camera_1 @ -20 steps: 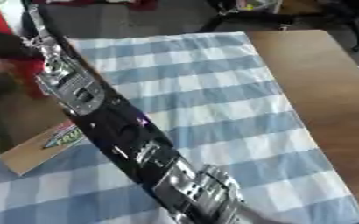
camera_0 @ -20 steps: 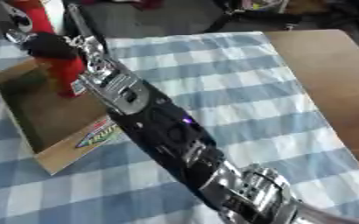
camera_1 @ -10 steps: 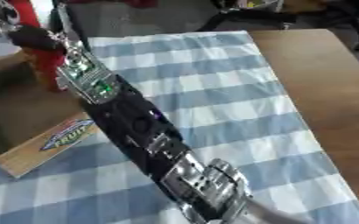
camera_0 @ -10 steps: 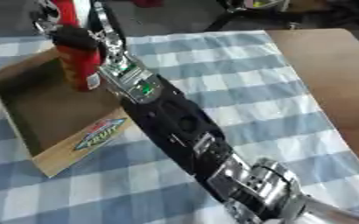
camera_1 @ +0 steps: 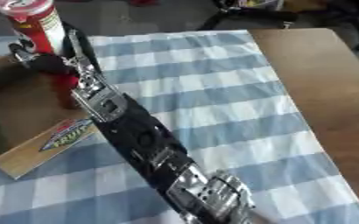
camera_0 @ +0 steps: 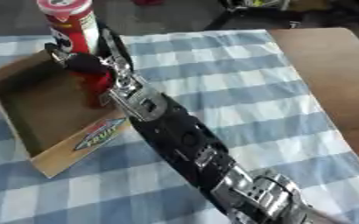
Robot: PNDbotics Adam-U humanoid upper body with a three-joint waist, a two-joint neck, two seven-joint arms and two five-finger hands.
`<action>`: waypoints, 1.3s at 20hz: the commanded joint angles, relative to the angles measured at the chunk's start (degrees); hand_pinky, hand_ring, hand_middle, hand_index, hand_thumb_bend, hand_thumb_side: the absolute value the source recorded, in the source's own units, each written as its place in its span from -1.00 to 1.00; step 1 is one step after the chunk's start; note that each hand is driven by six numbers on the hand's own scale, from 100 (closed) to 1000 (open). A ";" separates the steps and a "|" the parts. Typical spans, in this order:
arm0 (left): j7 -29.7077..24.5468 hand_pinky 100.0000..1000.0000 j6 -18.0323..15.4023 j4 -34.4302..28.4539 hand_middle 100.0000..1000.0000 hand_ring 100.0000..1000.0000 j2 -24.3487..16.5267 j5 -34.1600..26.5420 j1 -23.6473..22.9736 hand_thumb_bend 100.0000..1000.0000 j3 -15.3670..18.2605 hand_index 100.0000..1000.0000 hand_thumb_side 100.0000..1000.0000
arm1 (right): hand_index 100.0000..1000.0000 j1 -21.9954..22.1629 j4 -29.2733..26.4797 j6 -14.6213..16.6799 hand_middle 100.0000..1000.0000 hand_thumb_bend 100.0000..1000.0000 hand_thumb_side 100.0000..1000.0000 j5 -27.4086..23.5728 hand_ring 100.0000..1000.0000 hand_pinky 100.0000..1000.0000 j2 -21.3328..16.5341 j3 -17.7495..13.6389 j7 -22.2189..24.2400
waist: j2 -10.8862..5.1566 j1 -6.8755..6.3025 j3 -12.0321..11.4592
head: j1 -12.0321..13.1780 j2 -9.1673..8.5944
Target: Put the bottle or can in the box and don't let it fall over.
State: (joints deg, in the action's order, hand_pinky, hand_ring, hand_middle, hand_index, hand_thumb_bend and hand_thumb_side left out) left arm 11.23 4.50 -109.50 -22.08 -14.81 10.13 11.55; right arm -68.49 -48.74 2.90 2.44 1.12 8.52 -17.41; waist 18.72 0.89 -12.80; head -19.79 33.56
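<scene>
As the left eye view showed it, one arm (camera_0: 190, 148), the right, ran from the lower right corner up to the open cardboard box (camera_0: 29, 131). Right hand (camera_0: 87, 65) sat over the box's far right part, fingers curled round one red can (camera_0: 77, 33). Can upright, white-and-red top above the fingers, its lower body showing red below the hand, inside the box walls. Whether its base touched the box floor: could not tell, the hand and wrist covered it. Box count: one, with a coloured label (camera_0: 98, 134) on the near wall, just below the wrist. Blue-and-white checked cloth (camera_0: 236, 87) lay under box and arm; bare brown table (camera_0: 332, 74) well to the right of the hand.

Right eye view: same single can (camera_1: 35, 24) above the hand (camera_1: 48, 63), fingers wrapped on it as before. Box (camera_1: 22, 157) cut off at the left edge, its near left corner, label and much of its inside visible. Forearm crossed over the box's near right wall and hid that part. Cloth (camera_1: 213, 87) one, table (camera_1: 320, 87) one. Left hand did not show in either view.
</scene>
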 commanded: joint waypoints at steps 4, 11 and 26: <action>0.21 1.00 -0.01 -1.06 0.74 0.49 -0.87 0.03 0.10 -0.50 0.65 0.44 -1.00 | 0.86 -2.58 -5.49 -2.75 0.89 0.23 -0.52 1.99 1.00 0.88 -1.50 -0.43 0.81 | -1.43 -0.43 0.39 | 0.38 -0.27; 0.69 1.00 -0.03 -0.99 0.74 0.49 -1.22 0.20 -1.11 -0.51 1.14 0.44 -1.00 | 0.84 -2.43 -10.80 -7.20 0.87 0.20 -0.53 1.05 0.98 0.87 -5.16 -0.36 2.04 | -2.47 -0.56 2.25 | 1.88 0.64; 1.63 1.00 -0.05 -0.95 0.75 0.49 -1.76 0.89 -3.27 -0.53 2.12 0.44 -1.00 | 0.81 12.45 -31.25 -11.24 0.84 0.09 -0.66 -12.32 0.94 0.81 -18.93 1.28 7.19 | -3.70 -0.94 6.78 | 6.13 1.17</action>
State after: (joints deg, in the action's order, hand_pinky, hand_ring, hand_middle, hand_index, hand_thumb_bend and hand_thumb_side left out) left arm 12.56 4.52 -109.50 -22.16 -14.30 6.85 12.97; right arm -55.20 -77.05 -8.24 -8.61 -15.24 9.89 -10.22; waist 16.47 0.19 -5.87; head -14.03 34.68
